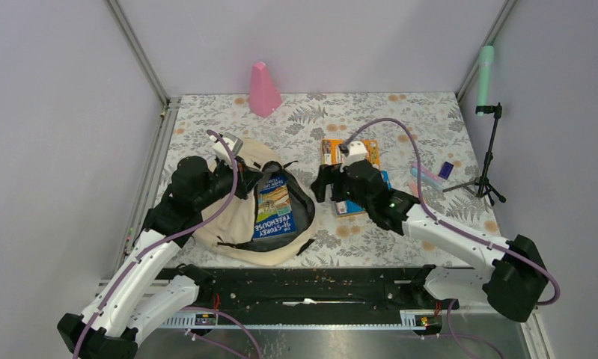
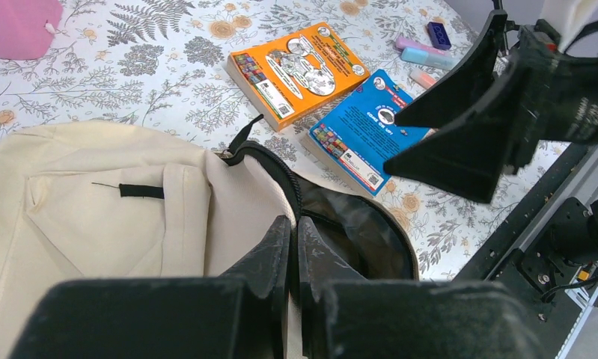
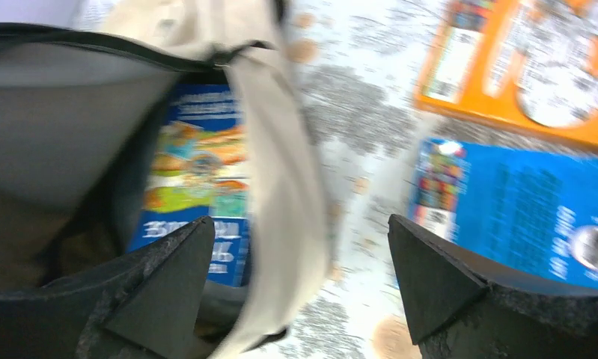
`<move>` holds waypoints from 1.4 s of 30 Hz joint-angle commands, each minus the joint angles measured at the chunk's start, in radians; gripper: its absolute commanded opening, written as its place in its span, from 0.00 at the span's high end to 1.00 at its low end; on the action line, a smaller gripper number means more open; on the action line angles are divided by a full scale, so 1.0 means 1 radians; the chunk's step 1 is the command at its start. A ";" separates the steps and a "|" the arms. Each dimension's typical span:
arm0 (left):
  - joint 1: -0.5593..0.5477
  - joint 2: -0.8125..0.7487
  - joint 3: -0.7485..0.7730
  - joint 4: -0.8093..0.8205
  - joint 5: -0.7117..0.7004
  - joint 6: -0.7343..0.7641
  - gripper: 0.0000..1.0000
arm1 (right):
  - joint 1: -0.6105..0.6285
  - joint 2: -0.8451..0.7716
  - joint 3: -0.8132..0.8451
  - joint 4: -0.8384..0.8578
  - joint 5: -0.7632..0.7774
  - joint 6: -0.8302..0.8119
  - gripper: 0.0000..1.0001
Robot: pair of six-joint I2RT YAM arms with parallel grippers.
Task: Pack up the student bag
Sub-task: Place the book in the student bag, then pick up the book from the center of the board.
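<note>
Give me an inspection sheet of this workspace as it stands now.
Surface: floral-print table, flat.
Job's things: student bag unzipped, one book inside; orange book and blue book outside on the table.
Clutter: pink cone, markers, small purple item.
Tools: left tool shut on the bag's rim; right tool open, empty.
Cables: purple cable looping over each arm.
Surroundings: grey walls; tripod with green-topped pole, far right.

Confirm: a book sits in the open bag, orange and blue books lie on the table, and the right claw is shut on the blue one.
Not quite. The right wrist view shows the right claw open, gripping nothing; the blue book lies free.
</note>
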 commanded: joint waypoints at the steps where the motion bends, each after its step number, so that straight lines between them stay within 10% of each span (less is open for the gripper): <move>1: 0.002 -0.017 0.018 0.098 -0.023 0.006 1.00 | -0.157 -0.083 -0.074 -0.128 -0.048 0.002 0.06; 19: 0.003 -0.016 0.020 0.097 -0.037 -0.003 1.00 | -0.724 -0.169 -0.314 -0.258 -0.312 0.140 0.11; 42: 0.002 -0.023 0.018 0.096 -0.045 -0.003 1.00 | -0.799 0.004 -0.309 -0.184 -0.220 0.142 0.07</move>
